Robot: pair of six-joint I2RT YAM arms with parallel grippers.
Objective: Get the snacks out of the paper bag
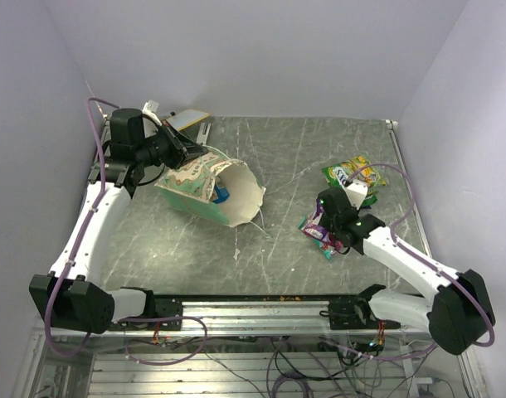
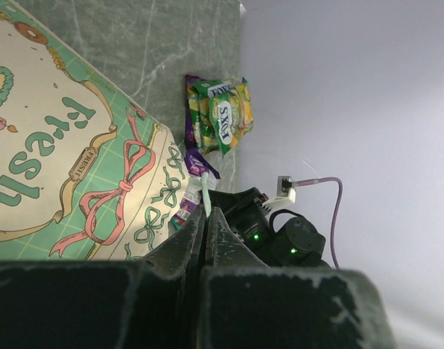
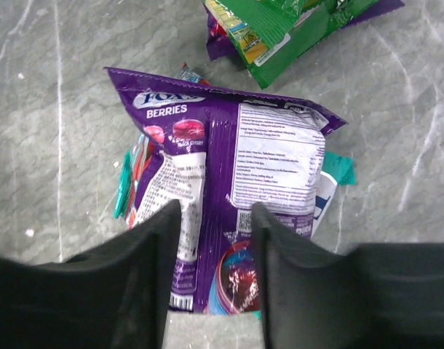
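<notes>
Likely light, slick and best pinched by a crimped end, the purple packet (image 3: 229,145) lies near the table's (image 1: 319,149) right edge under the right gripper's (image 3: 216,214) parted fingers, while the left gripper (image 1: 185,156) clamps the paper bag's (image 1: 182,178) rim.

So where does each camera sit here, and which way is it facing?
Top external: above and behind the arms, looking down on the table; both arms and their bases show, left gripper at the paper bag, right gripper over the purple packet.
Left wrist: on the left arm, facing across the table toward the right wall; its shut fingers pinch the bag's string handle.
Right wrist: facing down; open fingers above the purple packet.
Shared: all three see the green and yellow packets.
</notes>
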